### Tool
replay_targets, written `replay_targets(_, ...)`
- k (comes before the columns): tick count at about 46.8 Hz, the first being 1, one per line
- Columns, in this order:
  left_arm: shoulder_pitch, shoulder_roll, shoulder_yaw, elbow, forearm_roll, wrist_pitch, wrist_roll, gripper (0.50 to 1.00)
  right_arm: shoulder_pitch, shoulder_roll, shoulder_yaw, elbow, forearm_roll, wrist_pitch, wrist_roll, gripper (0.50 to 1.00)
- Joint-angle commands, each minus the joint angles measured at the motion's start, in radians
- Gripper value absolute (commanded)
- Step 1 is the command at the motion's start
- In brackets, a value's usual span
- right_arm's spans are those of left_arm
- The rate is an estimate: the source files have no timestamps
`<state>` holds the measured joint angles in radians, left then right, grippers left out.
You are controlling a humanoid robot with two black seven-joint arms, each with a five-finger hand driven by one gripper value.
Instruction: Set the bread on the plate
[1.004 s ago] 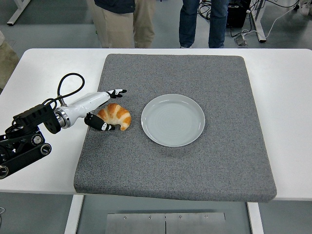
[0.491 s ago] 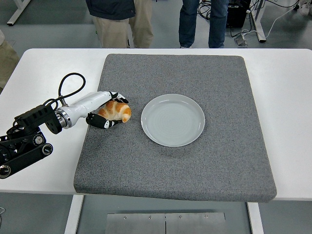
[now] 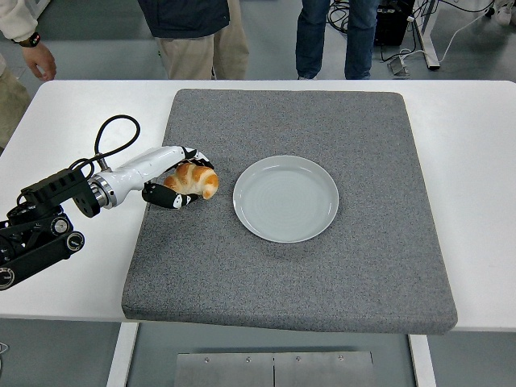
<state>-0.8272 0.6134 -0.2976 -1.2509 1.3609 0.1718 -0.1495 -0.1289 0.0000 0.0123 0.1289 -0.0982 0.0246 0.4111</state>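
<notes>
Golden bread (image 3: pixel 193 180) clasped in left hand (image 3: pixel 173 179) at centre-left of frame, not yet on empty plate (image 3: pixel 286 198).

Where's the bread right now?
In the head view the bread sits on the left part of the grey mat, gripped by the left hand, just left of the empty plate and not yet on it.
</notes>
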Motion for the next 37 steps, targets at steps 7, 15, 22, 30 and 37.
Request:
replay_targets(7,-0.085,0.072,-0.003,-0.016,-0.055,-0.087,-0.001,0.5,0.0,0.0,0.0,0.0,0.0,0.0,0.0,1.0)
replay_targets(15,-0.193,0.123,-0.006,-0.016,-0.112,-0.146,-0.001,0.5,0.0,0.0,0.0,0.0,0.0,0.0,0.0,1.0)
replay_targets(22,-0.279,0.16,-0.015,-0.015,-0.135,-0.209,-0.004,0.5,0.0,0.0,0.0,0.0,0.0,0.0,0.0,1.0)
replay_targets(30,-0.354,0.164,-0.012,-0.015,-0.151,-0.239,-0.01,0.5,0.0,0.0,0.0,0.0,0.0,0.0,0.0,1.0)
replay_targets(37,-0.421,0.166,-0.009,-0.015,-0.151,-0.261,-0.009,0.5,0.0,0.0,0.0,0.0,0.0,0.0,0.0,1.0)
